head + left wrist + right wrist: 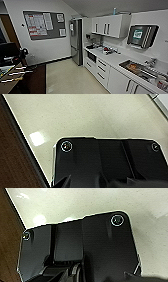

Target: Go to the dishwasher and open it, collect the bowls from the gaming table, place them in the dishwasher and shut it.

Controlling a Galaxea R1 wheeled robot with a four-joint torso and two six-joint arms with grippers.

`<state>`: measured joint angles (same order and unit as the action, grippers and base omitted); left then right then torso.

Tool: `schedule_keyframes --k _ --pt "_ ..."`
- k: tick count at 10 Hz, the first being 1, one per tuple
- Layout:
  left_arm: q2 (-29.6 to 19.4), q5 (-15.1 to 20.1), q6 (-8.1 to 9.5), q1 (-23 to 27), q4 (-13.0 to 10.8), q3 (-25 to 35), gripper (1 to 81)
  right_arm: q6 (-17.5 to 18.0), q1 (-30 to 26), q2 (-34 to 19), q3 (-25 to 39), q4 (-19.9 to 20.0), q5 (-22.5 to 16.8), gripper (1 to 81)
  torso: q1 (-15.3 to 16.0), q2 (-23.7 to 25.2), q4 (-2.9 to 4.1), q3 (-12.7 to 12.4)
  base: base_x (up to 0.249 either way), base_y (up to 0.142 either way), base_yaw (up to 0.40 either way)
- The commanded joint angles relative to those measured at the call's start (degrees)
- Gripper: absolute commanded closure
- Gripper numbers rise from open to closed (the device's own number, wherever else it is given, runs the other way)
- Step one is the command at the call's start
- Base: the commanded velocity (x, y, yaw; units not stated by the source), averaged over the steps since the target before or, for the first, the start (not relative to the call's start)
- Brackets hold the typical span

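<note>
I face a kitchen with a white counter (112, 60) running along the right wall. Under it, beside the fridge (76, 41), sits a built-in unit with a dark, silver-grey front (91, 57), shut; I cannot tell for sure that it is the dishwasher. The bowls are out of view; the gaming table is at the near left. Both wrist views look down past the robot's dark plate onto pale floor (95, 116) (75, 203).
White drawers (101, 68) and cabinet doors (122, 83) line the counter, which holds a sink (140, 68). Wall cabinets (110, 25) hang above. A table-football table with rods (15, 73) stands at the near left, on dark brown flooring (37, 80). Pale floor (67, 77) runs up to the fridge.
</note>
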<state>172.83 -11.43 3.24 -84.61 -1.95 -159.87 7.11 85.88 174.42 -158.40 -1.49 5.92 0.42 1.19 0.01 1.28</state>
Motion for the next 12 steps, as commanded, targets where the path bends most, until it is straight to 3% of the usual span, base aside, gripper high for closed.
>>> schedule_keyframes --k 1,8,12 --pt "-0.37 2.47 0.1 3.09 0.19 -0.45 1.0 0.1 -2.95 0.16 -0.05 0.08 -2.76 1.0 0.0 0.0 0.0 0.0 0.0 0.0 0.369" --pt "-0.11 2.56 0.18 3.0 0.28 -0.54 1.0 0.1 -2.95 0.07 -0.32 0.08 -2.76 1.0 0.0 0.0 0.0 0.0 0.0 0.0 0.371" --pt "-0.02 4.58 0.09 2.56 0.19 -0.54 1.0 0.01 -2.95 0.34 -0.05 -0.01 -2.85 1.0 -0.02 0.0 0.0 0.0 0.0 0.0 0.371"
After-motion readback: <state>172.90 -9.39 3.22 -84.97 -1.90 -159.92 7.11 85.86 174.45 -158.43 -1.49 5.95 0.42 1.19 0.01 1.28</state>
